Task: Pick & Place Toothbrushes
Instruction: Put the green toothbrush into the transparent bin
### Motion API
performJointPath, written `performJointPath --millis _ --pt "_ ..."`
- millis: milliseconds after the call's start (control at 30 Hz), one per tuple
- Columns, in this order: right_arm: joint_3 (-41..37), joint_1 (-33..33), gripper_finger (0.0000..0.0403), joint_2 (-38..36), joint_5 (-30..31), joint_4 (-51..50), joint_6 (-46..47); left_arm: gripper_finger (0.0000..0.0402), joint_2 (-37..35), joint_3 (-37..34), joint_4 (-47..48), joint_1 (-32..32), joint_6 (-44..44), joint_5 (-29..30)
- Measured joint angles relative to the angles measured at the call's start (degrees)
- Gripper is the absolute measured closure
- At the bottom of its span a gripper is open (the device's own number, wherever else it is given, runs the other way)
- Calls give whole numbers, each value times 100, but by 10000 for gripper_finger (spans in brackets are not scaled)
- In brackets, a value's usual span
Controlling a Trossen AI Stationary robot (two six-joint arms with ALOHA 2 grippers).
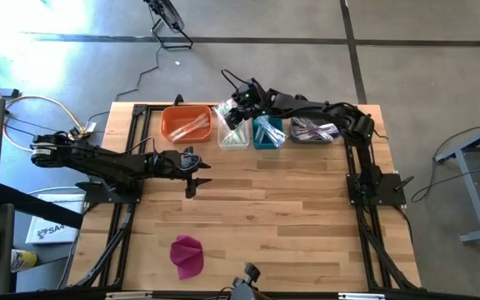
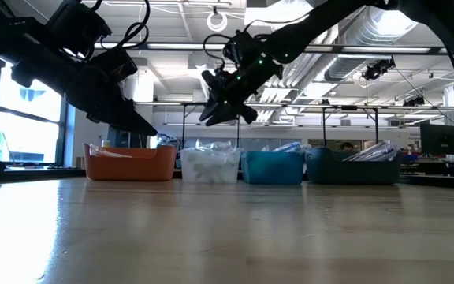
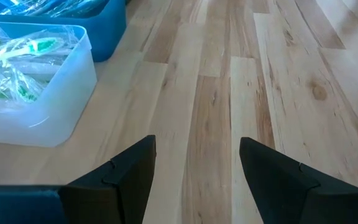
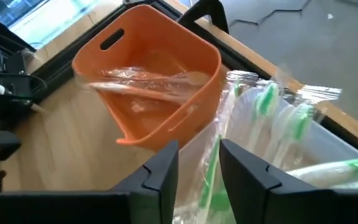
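Four bins stand in a row along the table's far edge. The orange bin (image 1: 186, 123) holds pink-handled toothbrushes (image 4: 148, 84). The clear bin (image 1: 233, 135) holds green toothbrushes (image 4: 278, 118). My right gripper (image 4: 199, 163) hangs open above the clear bin's left side. One wrapped green toothbrush (image 4: 211, 183) shows in the gap below its fingers, lying with the others. My left gripper (image 1: 197, 167) waits open over bare wood left of centre, nothing between its fingers (image 3: 197, 168).
A teal bin (image 1: 267, 132) and a dark grey bin (image 1: 313, 130), both with wrapped toothbrushes, stand to the right of the clear one. A magenta cloth lump (image 1: 187, 254) lies near the front edge. Bare wood stretches across the table's middle.
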State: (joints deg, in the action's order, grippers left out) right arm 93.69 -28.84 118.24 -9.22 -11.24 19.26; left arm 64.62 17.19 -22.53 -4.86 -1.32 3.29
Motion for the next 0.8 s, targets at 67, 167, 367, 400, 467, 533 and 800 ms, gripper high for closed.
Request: performJointPath --millis 67,167,367,400,467,533,800 --pt "0 0 297 -131 6 -92 -1 174 0 0 0 0 0 0" --pt "0 0 303 -339 1 -216 -14 174 0 -2 -3 0 -2 0" --pt "0 31 312 -829 9 -444 -144 174 0 -2 -2 0 -2 0" --pt "0 35 313 -909 8 -553 -150 174 0 -2 -4 0 -2 0" --pt "0 50 314 -1060 14 -647 -156 174 0 -2 1 0 -2 0" --pt "0 85 313 -1204 9 -831 -156 174 0 -2 -9 0 -2 0" --pt "0 185 316 -1703 27 -1643 -291 174 0 -2 -6 0 -4 0"
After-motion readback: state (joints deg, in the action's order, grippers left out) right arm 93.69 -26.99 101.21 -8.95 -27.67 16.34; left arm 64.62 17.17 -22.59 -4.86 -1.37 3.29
